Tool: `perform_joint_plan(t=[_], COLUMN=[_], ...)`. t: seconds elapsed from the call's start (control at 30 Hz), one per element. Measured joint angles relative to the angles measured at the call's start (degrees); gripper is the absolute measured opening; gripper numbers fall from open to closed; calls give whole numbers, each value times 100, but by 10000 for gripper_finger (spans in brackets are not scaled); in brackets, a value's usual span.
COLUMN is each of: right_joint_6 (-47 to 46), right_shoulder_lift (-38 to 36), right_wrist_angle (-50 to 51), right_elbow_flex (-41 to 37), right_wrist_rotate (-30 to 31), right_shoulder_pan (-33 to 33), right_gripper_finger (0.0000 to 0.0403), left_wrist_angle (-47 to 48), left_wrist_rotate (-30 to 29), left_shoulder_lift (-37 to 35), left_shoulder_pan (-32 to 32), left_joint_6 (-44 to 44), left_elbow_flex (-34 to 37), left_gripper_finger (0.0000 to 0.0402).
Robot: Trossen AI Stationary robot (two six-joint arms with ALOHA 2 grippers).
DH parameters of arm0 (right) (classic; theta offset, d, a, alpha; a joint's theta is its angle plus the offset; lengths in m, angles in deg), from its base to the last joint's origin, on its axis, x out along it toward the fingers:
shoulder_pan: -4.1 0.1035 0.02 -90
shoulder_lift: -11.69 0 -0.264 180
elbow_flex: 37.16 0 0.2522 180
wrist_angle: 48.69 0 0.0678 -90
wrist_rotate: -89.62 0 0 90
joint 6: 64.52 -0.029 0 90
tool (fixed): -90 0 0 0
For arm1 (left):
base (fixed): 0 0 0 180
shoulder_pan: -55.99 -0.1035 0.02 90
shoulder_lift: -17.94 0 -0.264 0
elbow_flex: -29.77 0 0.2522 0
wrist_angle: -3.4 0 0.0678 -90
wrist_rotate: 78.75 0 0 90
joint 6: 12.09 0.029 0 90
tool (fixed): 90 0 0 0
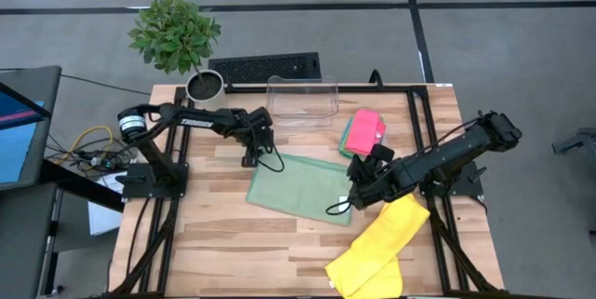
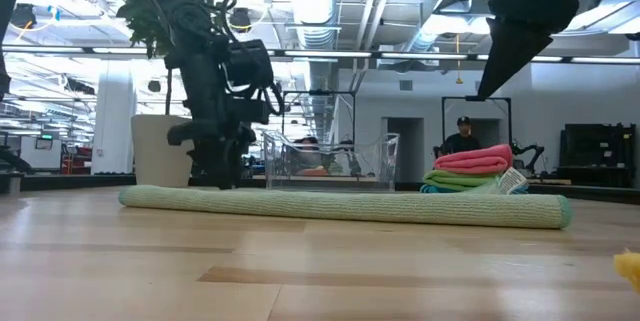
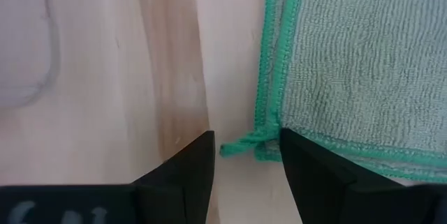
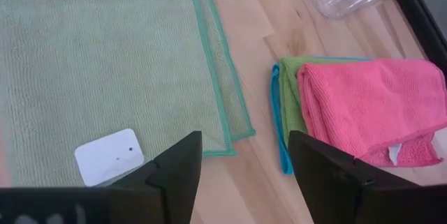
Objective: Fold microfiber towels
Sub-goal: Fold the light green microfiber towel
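A pale sage green towel (image 1: 298, 185) lies flat on the table's middle, doubled over, with two edged layers (image 4: 223, 91) showing at its right side and a white label (image 4: 108, 155) on top. My left gripper (image 1: 250, 159) is low at the towel's far left corner, open; the corner's tip (image 3: 241, 147) lies between its fingers, not visibly touched. My right gripper (image 1: 358, 192) hangs open above the towel's right edge. A folded stack of pink, green and blue towels (image 1: 365, 131) rests at the far right. A yellow towel (image 1: 377, 248) lies crumpled at the near right.
A clear plastic bin (image 1: 303, 101) stands at the table's far edge, behind the sage towel. A potted plant (image 1: 177, 38) stands at the table's far left, and a black keyboard (image 1: 265, 66) sits past the far edge. Bare wood shows at the near left (image 1: 214, 252).
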Motion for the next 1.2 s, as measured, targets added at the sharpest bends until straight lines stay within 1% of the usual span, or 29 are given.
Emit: perform_joint_plan(t=[0.07,0.13,0.23,0.33,0.4,0.43,0.63,0.87,0.93,1.03,1.1,1.2], right_joint_6=[0,-2,-13,-67,-274,-411,-809,-807,-806,-802,-764,-762], right_shoulder_lift=[0,0,0,0,0,0,0,0,0,0,0,0], right_wrist_angle=[-1,-1,-1,-7,-27,-31,-8,-53,-60,-100,-176,-174], right_elbow_flex=[-1,0,1,-1,-1,-1,-1,-1,-1,-3,-3,-3], right_wrist_rotate=[1,2,1,1,14,5,-53,-134,-136,-136,-139,-175], right_shoulder_pan=[0,0,0,-2,-74,-126,-430,-622,-679,-754,-764,-701], right_gripper_finger=[239,239,239,239,239,239,239,239,239,239,239,239], left_wrist_angle=[-26,-16,54,79,77,80,179,446,453,181,-19,-226], left_wrist_rotate=[-109,-224,-354,-419,-483,-552,-643,-807,-790,-516,-443,-386], left_shoulder_lift=[-2,-41,-50,-50,-50,-50,-54,-356,-512,-658,-669,-669], left_shoulder_pan=[1,2,16,26,25,24,26,70,74,74,74,74], left_joint_6=[-3,-10,-51,-180,-314,-392,-641,-795,-828,-965,-821,-212], left_elbow_flex=[-1,-1,-1,-1,-1,-1,-1,-1,-1,-1,-3,-1], left_gripper_finger=[149,132,92,43,14,7,5,0,0,0,3,18])
